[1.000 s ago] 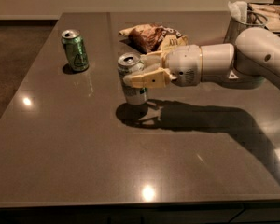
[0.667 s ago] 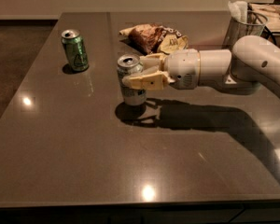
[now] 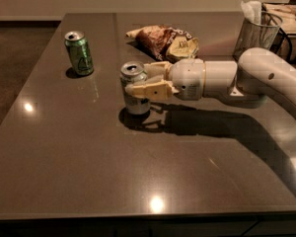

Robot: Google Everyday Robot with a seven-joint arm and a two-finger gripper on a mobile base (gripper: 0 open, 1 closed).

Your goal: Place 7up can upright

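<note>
your pincer [image 3: 137,82] is clamped on the 7up can [image 3: 134,102] from its 3 o'clock side. can is upright, base apparently on the counter [image 3: 89,172], mid-surface. placement looks nearly done. you've only to release and back off.

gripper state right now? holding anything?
Gripper: fingers closed on the 7up can, which stands upright on the table.

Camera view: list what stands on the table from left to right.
green can → 7up can, upright, clasped by the gripper reaching in from the right → wire basket. The chip bag behind overlaps the 7up can sideways, so it is left out.
</note>
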